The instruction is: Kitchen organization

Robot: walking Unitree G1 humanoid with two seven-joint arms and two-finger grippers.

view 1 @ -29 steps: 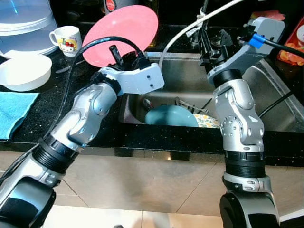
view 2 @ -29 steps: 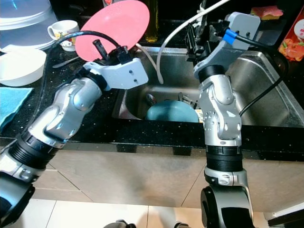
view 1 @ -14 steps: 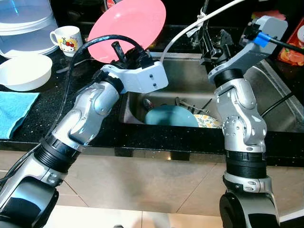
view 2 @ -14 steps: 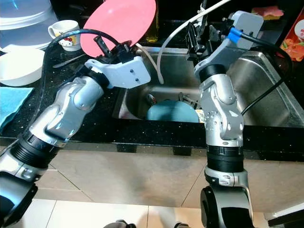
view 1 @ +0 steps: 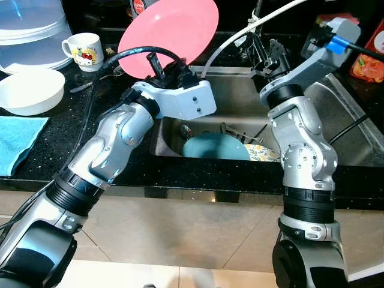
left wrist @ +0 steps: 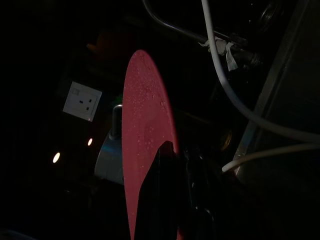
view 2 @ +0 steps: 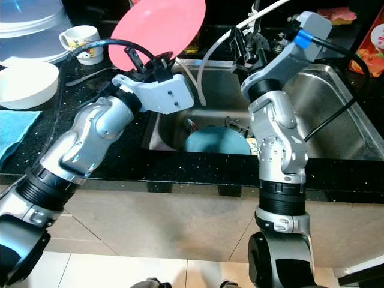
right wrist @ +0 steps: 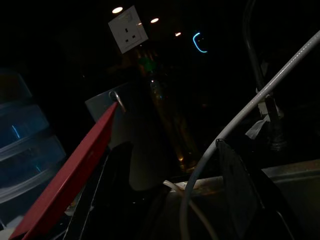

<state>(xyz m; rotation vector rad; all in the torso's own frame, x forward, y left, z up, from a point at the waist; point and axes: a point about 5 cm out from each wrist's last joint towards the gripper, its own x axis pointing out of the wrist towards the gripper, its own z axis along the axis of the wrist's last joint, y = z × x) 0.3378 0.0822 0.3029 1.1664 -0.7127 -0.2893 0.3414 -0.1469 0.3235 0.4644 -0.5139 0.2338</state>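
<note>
The left gripper (view 1: 161, 65) was up over the back-left corner of the sink (view 1: 342, 114), its two black fingers pinched on the lower edge of one pink plate (view 1: 171, 30). That plate stood tilted, raised well above the black countertop (view 1: 36, 150), its face turned toward the camera. From the left wrist camera the same plate (left wrist: 147, 150) showed edge-on, speckled with water drops, a dark finger pressed against its face.

The right gripper (view 1: 264, 55) hung over the back of the sink beside one white hose (view 1: 240, 36), fingers spread apart and holding nothing; in the right wrist view both fingers (right wrist: 235, 190) stood clearly separated, with the plate's red edge (right wrist: 70, 180) off to one side.

Down in the basin: one teal bowl (view 1: 216, 146) turned over, and one patterned dish (view 1: 261, 153) touching it on the right.

On the counter to the left: one white mug (view 1: 84, 50) with a cartoon print, one white bowl (view 1: 30, 90), one blue cloth (view 1: 18, 138) at the edge, and one clear plastic container (view 1: 33, 30) at the back corner.
</note>
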